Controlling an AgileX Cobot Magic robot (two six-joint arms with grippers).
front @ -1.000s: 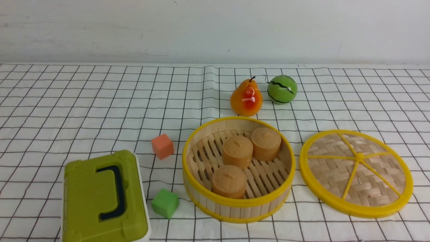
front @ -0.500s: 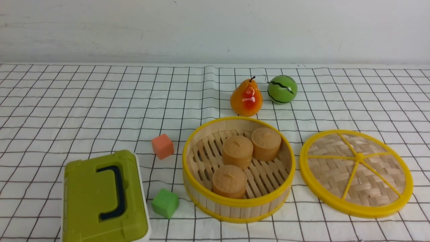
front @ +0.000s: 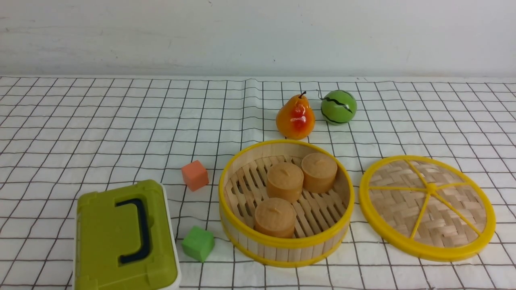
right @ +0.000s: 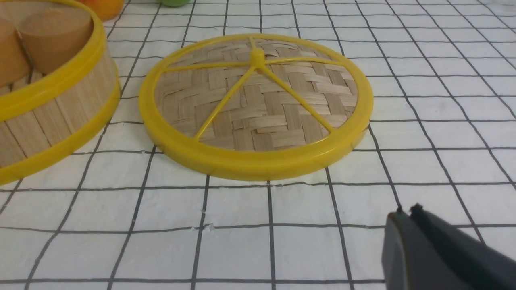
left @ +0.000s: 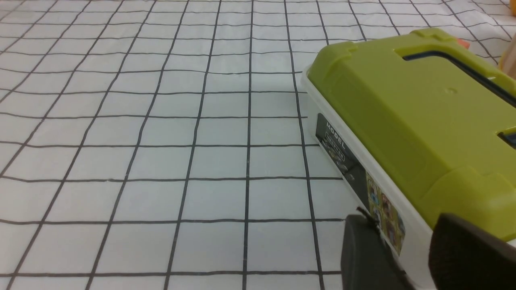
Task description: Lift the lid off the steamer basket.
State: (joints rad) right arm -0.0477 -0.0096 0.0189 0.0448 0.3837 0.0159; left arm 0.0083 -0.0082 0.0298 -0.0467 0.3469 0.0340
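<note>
The lid (front: 427, 207) lies flat on the cloth to the right of the steamer basket (front: 242, 241), apart from it. The basket is uncovered and holds three tan cylinders (front: 285, 181). In the right wrist view the lid (right: 258, 104) lies beyond my right gripper (right: 405, 211), whose fingers are pressed together and empty; the basket's wall (right: 52, 117) shows beside the lid. My left gripper (left: 407, 241) is open and empty, its fingers close beside the olive-green box (left: 411, 117). Neither gripper shows in the front view.
An olive-green box with a dark handle (front: 125, 237) stands at the front left. An orange cube (front: 195, 175) and a green cube (front: 198, 243) lie left of the basket. A toy pear (front: 295, 117) and a green ball (front: 338, 107) stand behind it.
</note>
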